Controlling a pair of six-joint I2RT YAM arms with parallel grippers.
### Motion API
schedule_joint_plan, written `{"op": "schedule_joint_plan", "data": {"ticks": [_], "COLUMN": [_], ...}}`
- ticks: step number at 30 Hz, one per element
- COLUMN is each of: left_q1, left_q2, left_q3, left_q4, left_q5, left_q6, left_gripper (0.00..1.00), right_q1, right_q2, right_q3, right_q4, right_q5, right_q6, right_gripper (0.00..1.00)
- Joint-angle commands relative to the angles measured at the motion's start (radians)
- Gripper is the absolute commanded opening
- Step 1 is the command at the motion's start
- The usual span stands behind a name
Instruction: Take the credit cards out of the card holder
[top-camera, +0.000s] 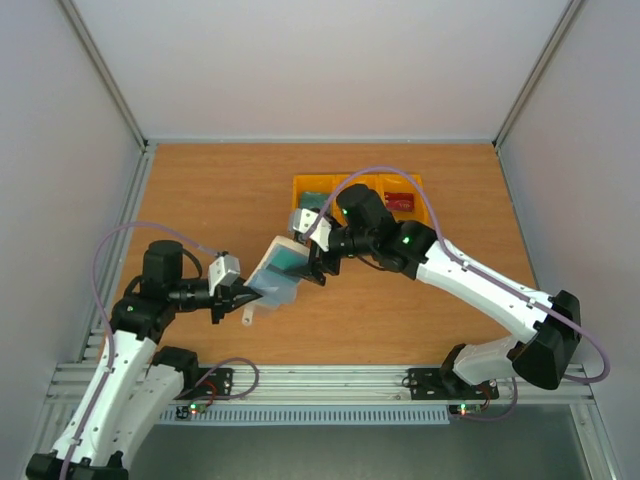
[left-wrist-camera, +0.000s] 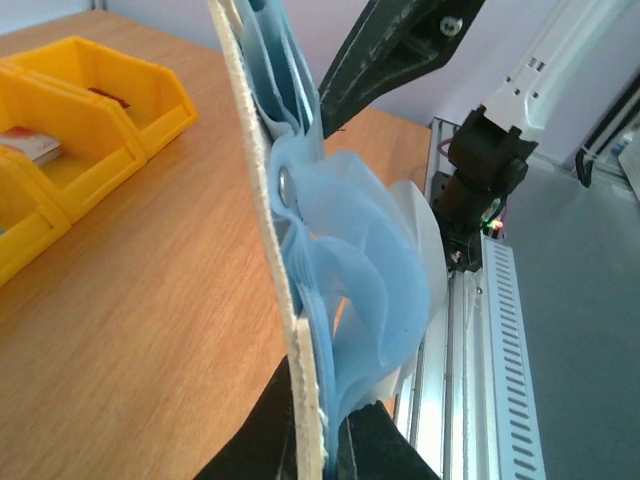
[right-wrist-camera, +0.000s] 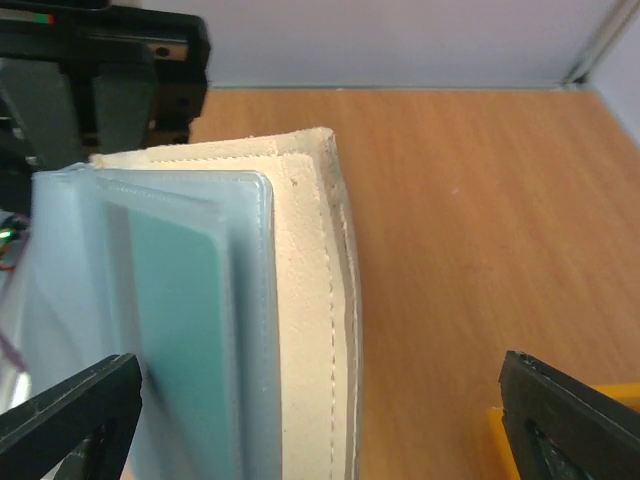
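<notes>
Right gripper (top-camera: 318, 262) is spread wide, one finger on either side of the holder (top-camera: 278, 272), and the wrist view shows it touching nothing. Left gripper (top-camera: 243, 294) is pinched tight on the holder's lower edge, holding it up off the table (top-camera: 200, 200) with the blue sleeves (left-wrist-camera: 360, 290) fanned open toward the right arm. A teal card (right-wrist-camera: 175, 330) sits in the front sleeve, and a red card (top-camera: 399, 203) lies in the tray (top-camera: 300, 185) behind.

The danger here is that jaws this wide could close on a whole sleeve, or on the holder, instead of the card. A tug then would probably twist the holder out of that thin edge pinch, and the soft sleeves could buckle.

The left arm comes in low from the left with its forearm near level. The right arm stretches across from the right, wrist angled toward the holder's top.
</notes>
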Motion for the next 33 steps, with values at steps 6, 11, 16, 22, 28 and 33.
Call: {"op": "schedule_joint_plan", "data": {"ticks": [6, 11, 16, 22, 28, 33], "left_q1": [-0.022, -0.042, -0.052, -0.053, -0.053, -0.052], "left_q2": [0.011, 0.013, 0.006, 0.001, -0.006, -0.033], "left_q3": [0.067, 0.079, 0.055, 0.027, 0.014, 0.028], "left_q4": [-0.247, -0.278, -0.147, -0.055, -0.083, -0.120], "left_q5": [0.074, 0.070, 0.075, 0.079, 0.050, -0.035], "left_q6": [0.338, 0.456, 0.319, 0.171, 0.177, 0.226], "left_gripper": [0.00, 0.00, 0.00, 0.00, 0.36, 0.99], "right_q1": [-0.041, -0.047, -0.047, -0.047, -0.054, -0.107], "right_q2": [0.006, 0.088, 0.101, 0.103, 0.050, 0.028], "right_q3": [0.051, 0.134, 0.142, 0.152, 0.146, 0.143], "right_q4": [-0.195, -0.334, -0.353, -0.387, -0.390, -0.373], "right_q5": [-0.133, -0.314, -0.425, -0.502, -0.467, -0.376], "right_q6": [0.020, -0.013, -0.023, -0.037, -0.044, 0.050], "right_gripper": [0.98, 0.90, 0.71, 0.21, 0.01, 0.01]}}
